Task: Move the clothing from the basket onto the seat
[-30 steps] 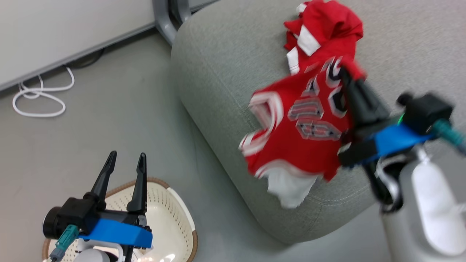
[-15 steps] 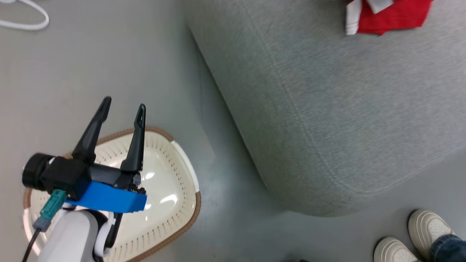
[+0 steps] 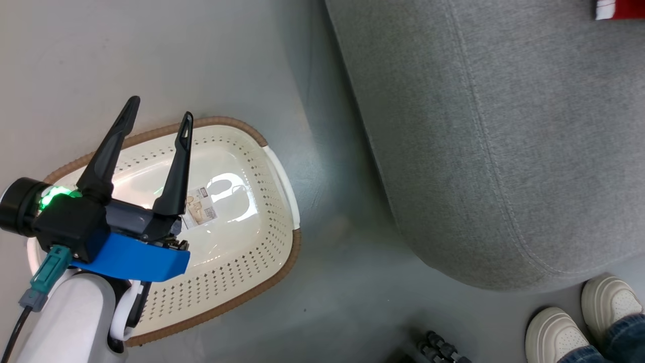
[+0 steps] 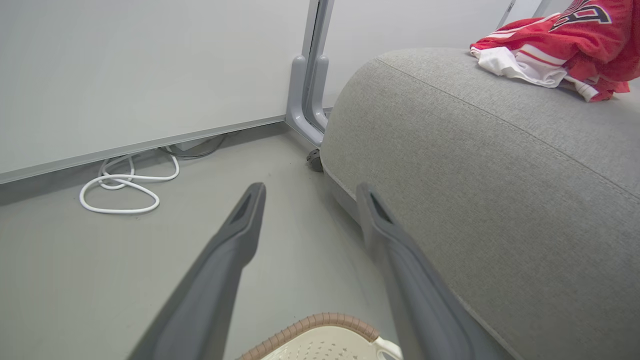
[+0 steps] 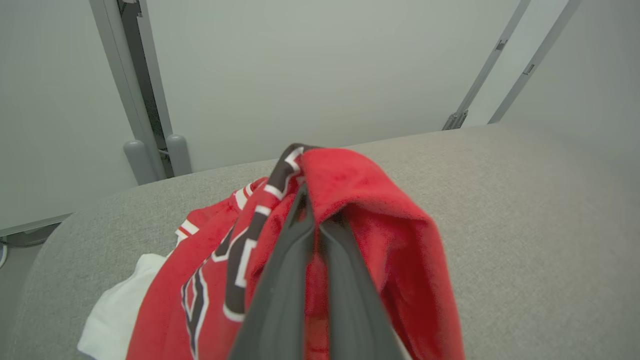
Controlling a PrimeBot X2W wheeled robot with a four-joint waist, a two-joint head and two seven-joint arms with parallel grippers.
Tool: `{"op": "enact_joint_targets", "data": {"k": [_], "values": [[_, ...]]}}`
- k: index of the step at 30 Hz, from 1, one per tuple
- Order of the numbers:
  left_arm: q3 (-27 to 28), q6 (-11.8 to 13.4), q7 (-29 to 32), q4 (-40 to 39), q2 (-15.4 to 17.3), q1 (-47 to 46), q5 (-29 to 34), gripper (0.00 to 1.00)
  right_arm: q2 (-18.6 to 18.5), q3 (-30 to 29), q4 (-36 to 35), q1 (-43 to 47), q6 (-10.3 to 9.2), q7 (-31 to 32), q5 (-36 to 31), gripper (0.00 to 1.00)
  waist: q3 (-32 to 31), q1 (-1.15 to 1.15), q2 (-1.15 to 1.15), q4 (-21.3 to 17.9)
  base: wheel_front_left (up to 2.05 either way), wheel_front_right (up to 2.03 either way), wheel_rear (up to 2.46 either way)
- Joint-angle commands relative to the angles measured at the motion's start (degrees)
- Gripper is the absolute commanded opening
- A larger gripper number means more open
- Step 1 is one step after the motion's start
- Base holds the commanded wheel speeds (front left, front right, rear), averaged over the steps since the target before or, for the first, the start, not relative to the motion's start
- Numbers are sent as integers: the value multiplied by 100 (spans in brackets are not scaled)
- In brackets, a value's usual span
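Jersey (image 5: pixel 350 200), seemingly soft, light and limp, drapes over the right gripper (image 5: pixel 311 225) clenched on it above the seat (image 5: pixel 525 225), probably best pinched at a bunched fold, while the left gripper (image 3: pixel 160 109) hangs spread open over the basket (image 3: pixel 227 123).

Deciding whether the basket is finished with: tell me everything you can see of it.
The basket is cream-white plastic with rows of small holes in its walls, rounded corners and a brown woven-look rim band broken by a white handle strip. It stands upright on the grey floor beside the seat, not touching it. Its glossy bottom holds just a paper label. The open left hand hangs above it.
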Motion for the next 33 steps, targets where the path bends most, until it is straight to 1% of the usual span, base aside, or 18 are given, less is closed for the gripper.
{"op": "enact_joint_targets", "data": {"k": [1,2,3,4,7,8,9,10,13,14,15,17,18,23,27,33], "values": [[10,7,-9,-36,11,-52,-3,100,-18,-36,168,99,0,-87,-79,0,53,-2,0,64,0,0,0],[-17,-2,-21,-12,-9,-54,-35,100,-22,-15,471,160,1,-217,-172,0,48,-2,0,118,0,0,0],[-24,0,-34,9,-19,-56,-41,100,-28,-34,613,183,0,-285,-187,0,42,-2,0,136,0,0,0],[-24,0,-34,9,-19,-56,-41,100,-28,-34,613,183,0,-285,-187,0,42,-2,0,136,0,0,0],[-41,2,-87,63,-35,-35,-75,100,-4,-68,943,271,1,-530,-283,0,-22,-2,0,175,0,0,0],[-40,7,-112,92,-38,-21,-83,100,18,-50,1013,291,0,-612,-316,41,-62,-2,0,184,0,0,0],[-43,10,-143,129,-48,-9,-93,100,43,-22,1085,306,1,-695,-342,98,-117,-2,0,192,0,0,0],[-58,10,-224,205,-86,6,-123,100,63,36,1167,364,1,-847,-401,100,-256,-2,0,210,0,0,0],[-97,-6,-312,326,-153,21,-163,100,73,81,1224,487,0,-948,-457,100,-438,-2,0,232,0,0,0],[-118,-17,-370,404,-192,27,-186,100,106,106,1231,558,0,-1022,-487,100,-557,-2,0,245,0,0,0],[-145,-34,-466,566,-274,51,-233,100,181,162,1203,716,1,-1092,-506,100,-801,-2,0,274,0,0,0],[-156,-36,-548,733,-368,97,-293,100,210,224,1132,929,0,-1098,-526,100,-1052,-2,0,297,0,0,0],[-156,-36,-548,733,-368,97,-293,100,210,224,1132,929,0,-1098,-526,100,-1052,-2,0,297,0,0,0],[-139,-31,-741,1181,-605,289,-462,100,394,426,868,1625,0,-1032,-530,100,-1822,-2,0,377,0,0,0],[-83,-24,-815,1448,-787,511,-570,100,501,625,443,2328,1,-937,-504,100,-2416,-2,0,501,0,0,0],[182,28,-853,1635,-1038,967,-658,100,701,1121,-697,3570,1,-935,-445,100,-3112,-2,0,792,0,0,0]]}}
